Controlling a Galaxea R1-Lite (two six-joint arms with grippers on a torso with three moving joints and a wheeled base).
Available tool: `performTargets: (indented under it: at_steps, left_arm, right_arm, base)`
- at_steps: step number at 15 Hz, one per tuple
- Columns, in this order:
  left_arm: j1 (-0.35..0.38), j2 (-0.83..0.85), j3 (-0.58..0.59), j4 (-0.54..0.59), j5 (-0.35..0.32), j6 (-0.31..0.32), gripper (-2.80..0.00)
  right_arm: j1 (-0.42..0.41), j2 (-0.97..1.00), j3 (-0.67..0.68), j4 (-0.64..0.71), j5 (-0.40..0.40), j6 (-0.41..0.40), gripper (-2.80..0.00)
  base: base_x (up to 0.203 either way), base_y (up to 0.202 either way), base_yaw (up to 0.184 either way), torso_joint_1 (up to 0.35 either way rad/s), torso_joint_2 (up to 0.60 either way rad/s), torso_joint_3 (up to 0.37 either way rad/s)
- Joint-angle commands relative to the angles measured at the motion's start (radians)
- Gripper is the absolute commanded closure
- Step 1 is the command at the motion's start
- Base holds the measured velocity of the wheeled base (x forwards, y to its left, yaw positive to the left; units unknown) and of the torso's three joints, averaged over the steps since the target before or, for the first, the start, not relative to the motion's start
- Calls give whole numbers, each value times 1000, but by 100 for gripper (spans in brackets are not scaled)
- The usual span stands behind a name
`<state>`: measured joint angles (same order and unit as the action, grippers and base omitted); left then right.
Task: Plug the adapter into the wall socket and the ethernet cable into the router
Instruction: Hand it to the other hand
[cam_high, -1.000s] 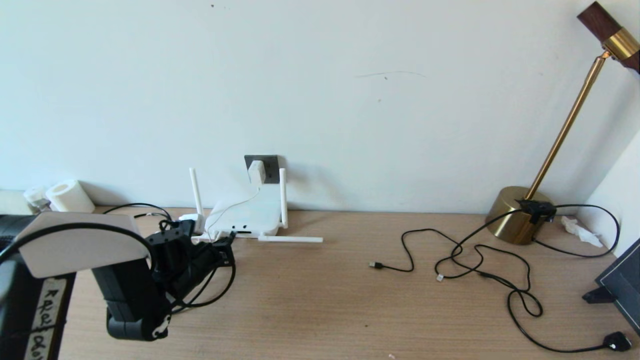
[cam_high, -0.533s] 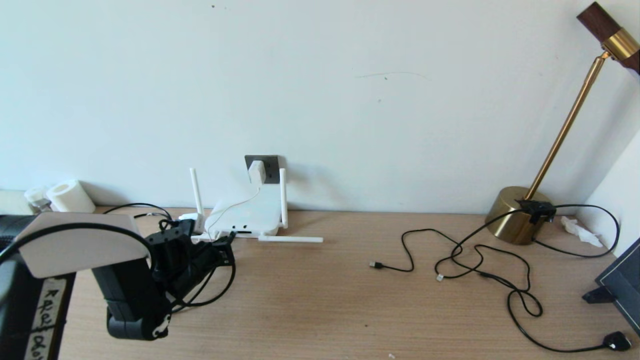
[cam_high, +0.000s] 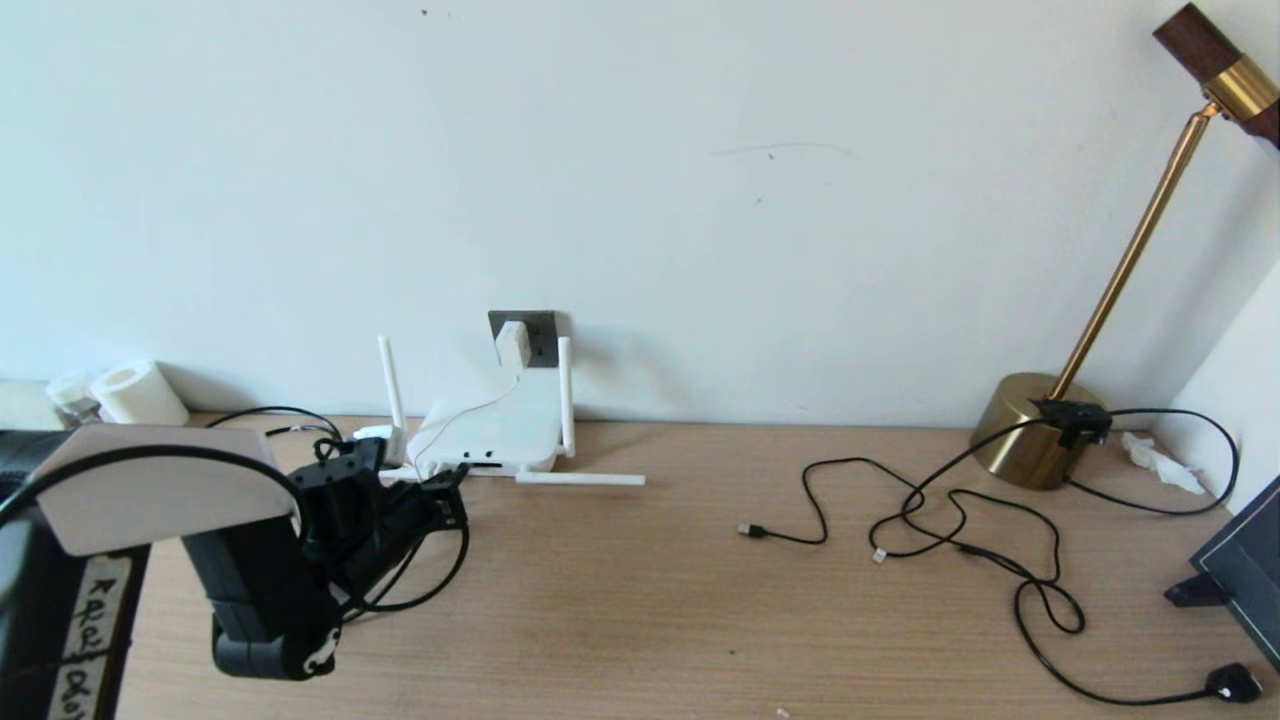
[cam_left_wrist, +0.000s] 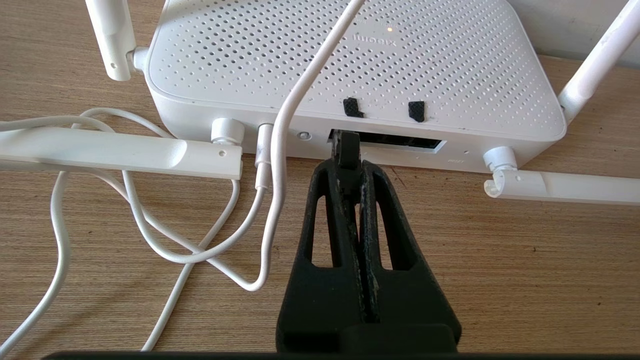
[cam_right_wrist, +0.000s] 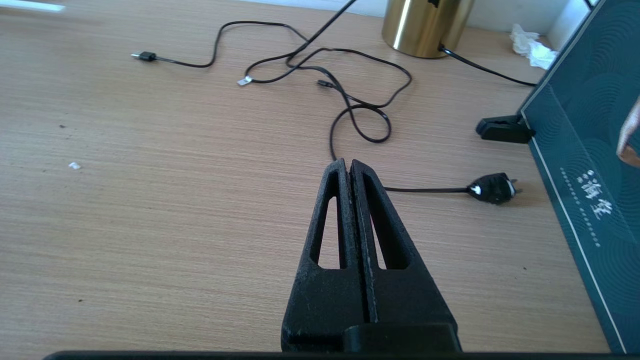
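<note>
White, perforated flat router (cam_left_wrist: 345, 65) sits on the wooden counter (cam_high: 700, 600) by the wall; the left gripper (cam_left_wrist: 348, 150) fingers (cam_left_wrist: 334, 210), pinching the black ethernet cable's connector (cam_left_wrist: 345, 145), hold it at the port for insertion.

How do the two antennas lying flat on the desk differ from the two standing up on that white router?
The flat white antennas lie level along the wooden desk by the router's port edge; the upright white antennas stand vertical at its far corners by the wall. All are thin white sticks on the flat white router.
</note>
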<state>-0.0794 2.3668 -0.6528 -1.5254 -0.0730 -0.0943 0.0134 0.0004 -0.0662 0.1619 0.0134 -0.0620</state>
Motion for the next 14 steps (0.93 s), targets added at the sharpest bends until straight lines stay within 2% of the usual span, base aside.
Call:
performTargets:
  at_steps: [1, 14]
  left_arm:
    - [1, 2, 1, -5, -1, -1, 0]
    - [3, 23, -12, -5, 0, -1, 0]
  right_arm:
    - [0, 0, 0, 1, 0, -1, 0]
    - [0, 0, 0, 1, 0, -1, 0]
  base:
    - [0, 0, 0, 0, 0, 0]
    - [0, 0, 0, 0, 0, 0]
